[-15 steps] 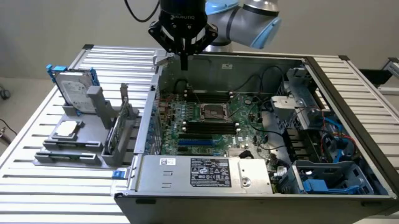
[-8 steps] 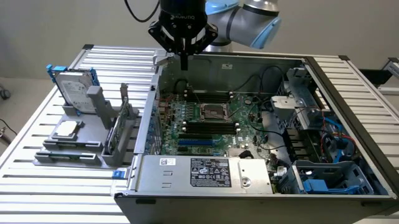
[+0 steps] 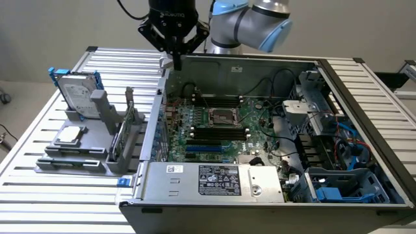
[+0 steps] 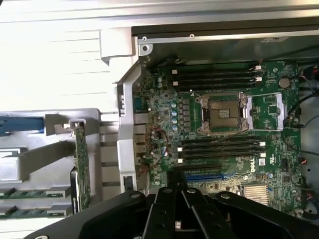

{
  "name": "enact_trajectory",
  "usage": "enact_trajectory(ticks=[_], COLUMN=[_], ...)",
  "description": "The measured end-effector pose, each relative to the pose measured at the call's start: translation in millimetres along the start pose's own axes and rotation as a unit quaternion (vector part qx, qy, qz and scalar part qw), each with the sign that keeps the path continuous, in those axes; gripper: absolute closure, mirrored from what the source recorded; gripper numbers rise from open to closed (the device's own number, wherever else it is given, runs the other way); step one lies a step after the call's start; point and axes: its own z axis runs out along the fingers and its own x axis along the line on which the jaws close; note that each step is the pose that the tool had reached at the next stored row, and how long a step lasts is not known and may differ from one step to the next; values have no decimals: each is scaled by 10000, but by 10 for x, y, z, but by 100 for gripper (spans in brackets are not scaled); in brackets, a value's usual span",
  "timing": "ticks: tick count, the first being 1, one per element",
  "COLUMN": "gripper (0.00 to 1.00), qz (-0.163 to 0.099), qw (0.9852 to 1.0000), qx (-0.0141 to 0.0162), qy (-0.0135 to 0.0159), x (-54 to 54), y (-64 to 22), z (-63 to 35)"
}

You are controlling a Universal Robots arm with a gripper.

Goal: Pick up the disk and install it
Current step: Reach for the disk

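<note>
Open computer case [image 3: 325, 68] lying on its side on a slatted metal counter [image 3: 39, 195], inside exposed from above. Within the case, a green motherboard [image 3: 215, 126] with a square processor socket [image 3: 219, 116] near its middle and dark memory slots on either side of the socket. Along the near edge of the case, a grey power supply [image 3: 215, 180] with a black-and-white label.

Black tool [image 3: 177, 62] on a grey and light-blue robot arm [image 3: 254, 19], hanging above the far corner of the case on the exterior view's left, tips just over the case wall. Fingers pressed together to a point, nothing pinched between them. In the wrist view, the tool [image 4: 177, 194] dark in the foreground, with the motherboard [image 4: 224, 129] and socket below it.

Outside the case, beside its wall on the exterior view's left, a grey holder [image 3: 91, 146] on the counter. Standing upright at the far end of that holder, the disk [image 3: 79, 97]: silver-grey metal with a white label and a bright blue carrier round its edges, well apart from the tool. Nearer the case in the same holder, a green circuit card [image 3: 126, 131] on edge. Lying flat on the holder, a small silver processor chip [image 3: 70, 135].
</note>
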Motion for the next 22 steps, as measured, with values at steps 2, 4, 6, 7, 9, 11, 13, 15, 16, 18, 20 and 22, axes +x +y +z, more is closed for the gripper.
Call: enact_trajectory(ticks=[2, 4, 6, 7, 9, 11, 13, 15, 16, 18, 20, 22], gripper=[89, 89, 89, 89, 89, 89, 89, 89, 89, 89, 89, 89], qz=[0, 0, 0, 0, 0, 1, 0, 1, 1, 1, 1, 2], qw=[10000, 10000, 10000, 10000, 10000, 10000, 10000, 10000, 10000, 10000, 10000, 10000], qx=[-2, -6, -11, -14, -18, -23, -25, -29, -33, -42, -50, -59], qy=[0, 0, 0, 1, 1, 2, 2, 2, 2, 4, 6, 9], x=[91, 182, 277, 322, 411, 506, 597, 687, 736, 826, 915, 1009], y=[11, 22, 30, 33, 42, 50, 60, 68, 71, 75, 80, 85], z=[-1, -2, -4, -5, -6, -8, -10, -11, -12, -14, -15, -17])
